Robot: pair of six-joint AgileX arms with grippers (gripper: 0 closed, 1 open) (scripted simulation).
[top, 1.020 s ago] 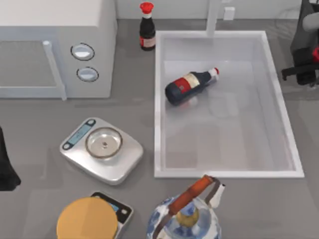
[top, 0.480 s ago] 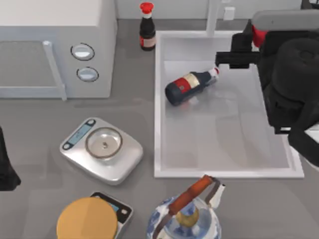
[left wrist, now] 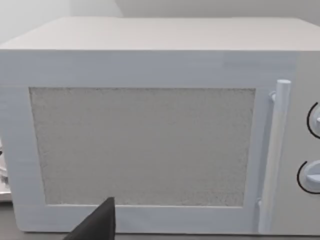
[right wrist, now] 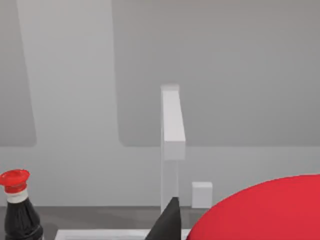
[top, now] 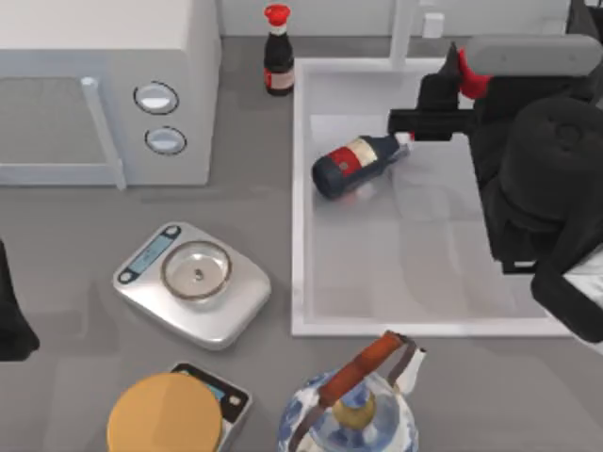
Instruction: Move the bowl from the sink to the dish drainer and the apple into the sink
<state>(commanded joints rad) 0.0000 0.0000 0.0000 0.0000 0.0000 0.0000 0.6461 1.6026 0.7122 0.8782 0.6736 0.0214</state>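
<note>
The right gripper (top: 452, 94), pinching the apple (top: 470, 83), has swung in from the table's 3 o'clock edge to the 1 o'clock corner of the sink (top: 298, 188), by the lying bottle (top: 356, 162), so release looks near; the left arm (top: 11, 325) idles at 8 o'clock.

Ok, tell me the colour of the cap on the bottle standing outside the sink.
Red. The standing bottle has a bright red cap, clearest in the top view.

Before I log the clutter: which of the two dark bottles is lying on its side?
The dark bottle inside the sink lies on its side, white cap toward the right gripper. The red-capped bottle stands upright on the counter.
</note>
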